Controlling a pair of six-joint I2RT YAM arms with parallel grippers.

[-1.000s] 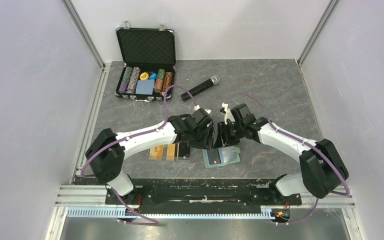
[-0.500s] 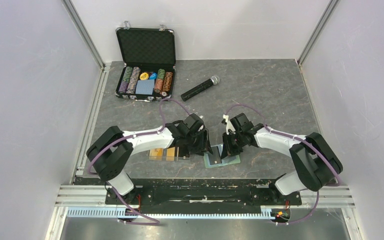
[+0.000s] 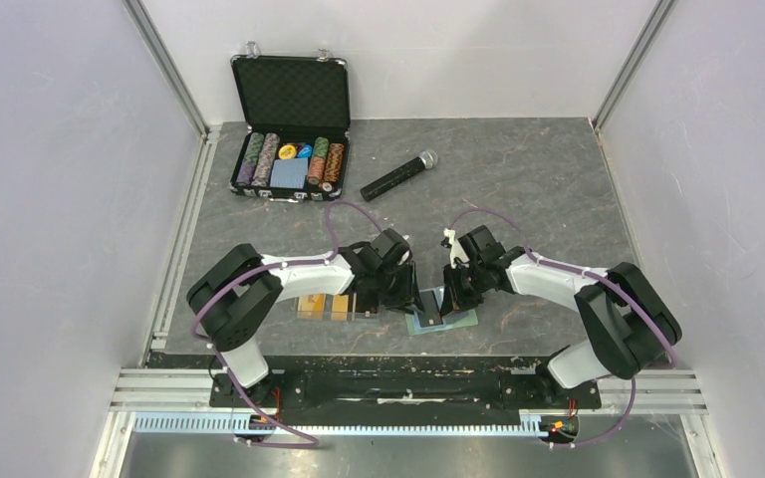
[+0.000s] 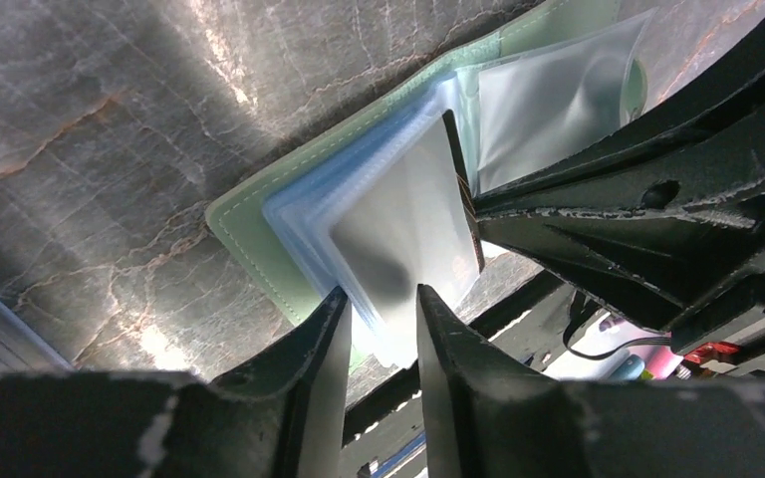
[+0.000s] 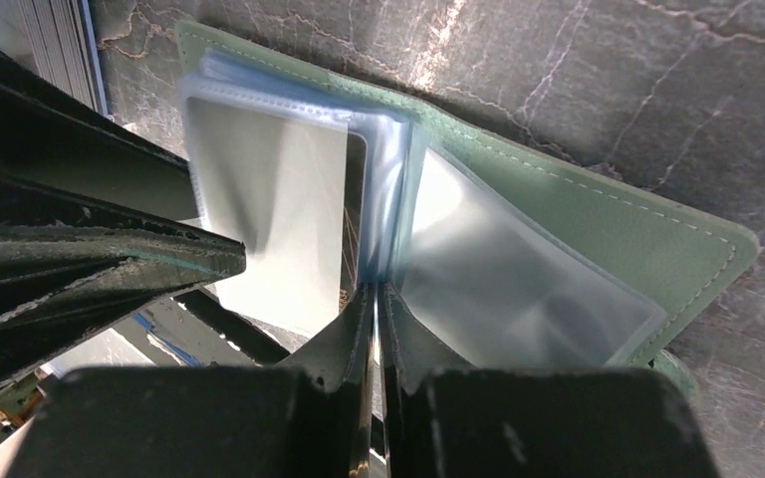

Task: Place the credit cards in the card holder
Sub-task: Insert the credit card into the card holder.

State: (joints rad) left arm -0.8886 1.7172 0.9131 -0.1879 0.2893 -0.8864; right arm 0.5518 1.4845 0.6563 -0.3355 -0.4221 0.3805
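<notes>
So the card holder (image 3: pixel 461 318) lies open near the table's 6 o'clock edge, long axis roughly 9-to-3, clear sleeves fanned up, with what looks to us like a dark card (image 4: pixel 463 189) edge-on in one. The right gripper (image 3: pixel 447 302) is on it, jaws pinched together on the sleeves at the fold. The left gripper (image 3: pixel 410 296) is at its 9 o'clock end, jaws slightly apart around a sleeve corner, and the orange and gold credit cards (image 3: pixel 324 305) sit in the clear tray (image 3: pixel 371 315) further toward 9 o'clock, nearest the left arm.
</notes>
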